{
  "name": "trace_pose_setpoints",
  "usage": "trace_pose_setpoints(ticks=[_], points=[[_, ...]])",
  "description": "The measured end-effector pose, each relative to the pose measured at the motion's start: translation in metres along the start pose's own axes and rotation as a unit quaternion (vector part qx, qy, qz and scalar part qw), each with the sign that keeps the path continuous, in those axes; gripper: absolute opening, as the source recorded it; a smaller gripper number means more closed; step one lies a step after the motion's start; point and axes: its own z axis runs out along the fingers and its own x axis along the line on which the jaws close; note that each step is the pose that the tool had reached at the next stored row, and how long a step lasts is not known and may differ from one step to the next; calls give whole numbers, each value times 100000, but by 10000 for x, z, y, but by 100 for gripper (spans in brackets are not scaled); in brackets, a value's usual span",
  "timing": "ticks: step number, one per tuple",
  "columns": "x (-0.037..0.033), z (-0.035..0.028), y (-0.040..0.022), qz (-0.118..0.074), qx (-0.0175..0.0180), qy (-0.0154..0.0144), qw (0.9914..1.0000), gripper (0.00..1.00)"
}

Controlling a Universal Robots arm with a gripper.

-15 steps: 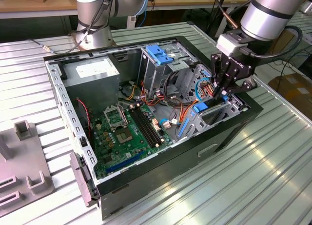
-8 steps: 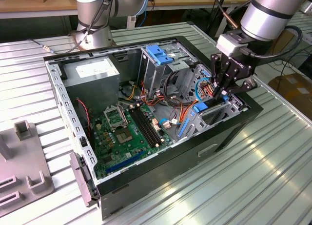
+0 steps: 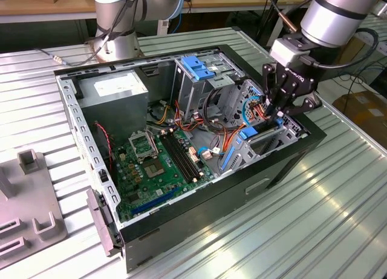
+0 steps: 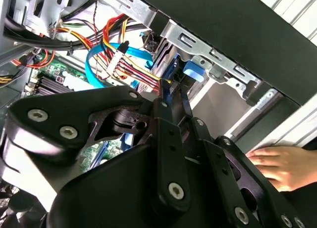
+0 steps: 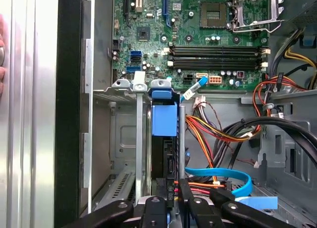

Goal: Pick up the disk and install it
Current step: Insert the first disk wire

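Standing on edge in a grey metal bay (image 5: pixel 126 139), long axis vertical: blue-framed disk (image 5: pixel 164 120), just below black gripper (image 5: pixel 173 191).

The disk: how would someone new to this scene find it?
Start at the open computer case on the slatted table. At its exterior-view right corner, below the claw, the disk stands on edge in a metal bay. Its blue carrier frame sets it apart from the empty slot beside it.

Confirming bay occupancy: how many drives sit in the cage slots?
1: the disk stands in the cage slot nearer the cables; the neighbouring slot looks empty. Others may be hidden.
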Motion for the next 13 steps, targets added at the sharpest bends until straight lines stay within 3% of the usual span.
trace_pose_setpoints(ticks=[2,6,9,13], points=[[1,-60,1,0,1,9,100000,24],[1,-64,1,-2,45,-2,100000,22],[1,-65,1,-1,74,5,100000,10],[1,-65,1,1,118,4,100000,10]])
